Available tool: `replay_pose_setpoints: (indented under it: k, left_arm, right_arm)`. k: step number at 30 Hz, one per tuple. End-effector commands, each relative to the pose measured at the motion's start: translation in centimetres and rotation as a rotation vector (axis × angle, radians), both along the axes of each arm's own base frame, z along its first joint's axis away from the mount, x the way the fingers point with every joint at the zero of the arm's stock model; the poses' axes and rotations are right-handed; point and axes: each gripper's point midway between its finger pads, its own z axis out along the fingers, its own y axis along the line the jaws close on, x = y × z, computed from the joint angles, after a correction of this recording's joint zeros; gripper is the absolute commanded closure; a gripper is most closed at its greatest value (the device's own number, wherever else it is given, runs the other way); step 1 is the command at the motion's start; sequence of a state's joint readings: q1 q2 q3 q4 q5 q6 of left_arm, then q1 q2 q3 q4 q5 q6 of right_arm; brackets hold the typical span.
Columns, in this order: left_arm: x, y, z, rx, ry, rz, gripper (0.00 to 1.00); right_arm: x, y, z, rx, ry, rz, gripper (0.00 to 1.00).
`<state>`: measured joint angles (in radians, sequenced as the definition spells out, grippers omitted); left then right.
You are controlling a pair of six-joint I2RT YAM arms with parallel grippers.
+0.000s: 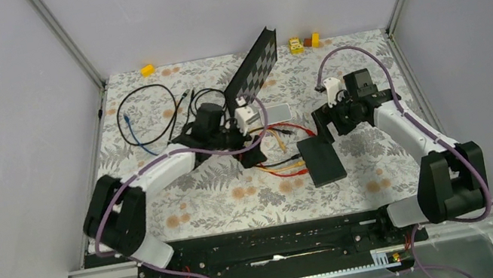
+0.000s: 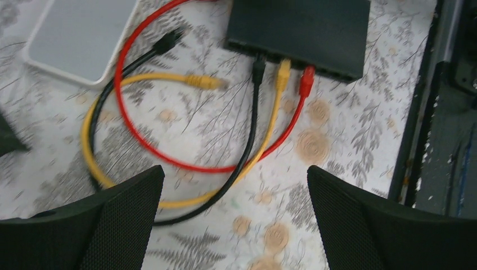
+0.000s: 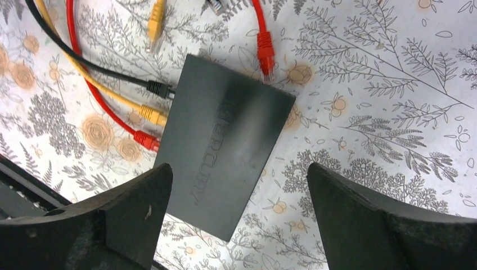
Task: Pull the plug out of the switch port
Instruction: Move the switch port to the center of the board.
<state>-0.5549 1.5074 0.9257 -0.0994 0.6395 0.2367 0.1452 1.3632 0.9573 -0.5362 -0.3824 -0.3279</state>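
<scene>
looking down from the top camera, i see the switch (image 1: 321, 159) lying flat on the floral tablecloth (image 1: 202, 208) near the middle of the table, between my two arms and closer to the right one. its socket edge faces the left arm. three cables are seated there side by side: the black plug (image 2: 259, 64), the yellow plug (image 2: 283, 73) and the red plug (image 2: 306, 81), with yellow in the middle. all three sit fully in their ports.

my left gripper (image 2: 233, 171) hangs above the looping cables, on the socket side of the switch, fingers spread wide and holding nothing. it touches neither the cables nor the plugs. the picture from this wrist is a little blurred.

my right gripper (image 3: 239, 169) hovers over the switch's top face, also spread wide with nothing between the fingers. i read dark raised lettering along the lid from this wrist view.

the cables curl away from the ports across the cloth. a loose yellow end (image 2: 202, 82) and a loose black end (image 2: 169, 40) lie near the pale grey pad (image 2: 84, 36), and a loose red end (image 3: 264, 48) lies with its tip just beside the switch's far edge.

farther back, a checkered board (image 1: 257, 63) stands tilted, and a thin black cord (image 1: 147, 114) lies coiled at the far left.
</scene>
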Motion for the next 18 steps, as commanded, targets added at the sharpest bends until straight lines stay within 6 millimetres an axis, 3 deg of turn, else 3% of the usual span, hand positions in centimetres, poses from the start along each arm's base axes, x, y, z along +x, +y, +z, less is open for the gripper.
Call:
replay_pose_setpoints:
  k: [1, 6, 9, 12, 18]
  left_arm:
    - [0.9, -4.8, 0.9, -0.056, 0.064, -0.023, 0.02]
    - [1.1, -9.5, -0.4, -0.09, 0.25, -0.045, 0.09]
    - [1.0, -11.7, -1.2, -0.104, 0.351, -0.059, 0.2]
    - [1.0, -13.2, -1.9, -0.123, 0.42, -0.057, 0.29]
    - [0.7, -15.3, -2.8, -0.166, 0.52, -0.075, 0.38]
  right_arm:
    - [2.4, 0.6, 0.9, 0.038, -0.024, -0.081, 0.04]
    - [3.4, 0.9, 0.4, 0.049, -0.01, -0.109, 0.05]
    - [3.7, 1.0, -0.2, 0.055, 0.007, -0.125, 0.06]
    - [3.6, 0.8, -1.1, 0.049, 0.024, -0.137, 0.07]
    - [3.6, 0.2, -2.4, 0.046, 0.045, -0.153, 0.07]
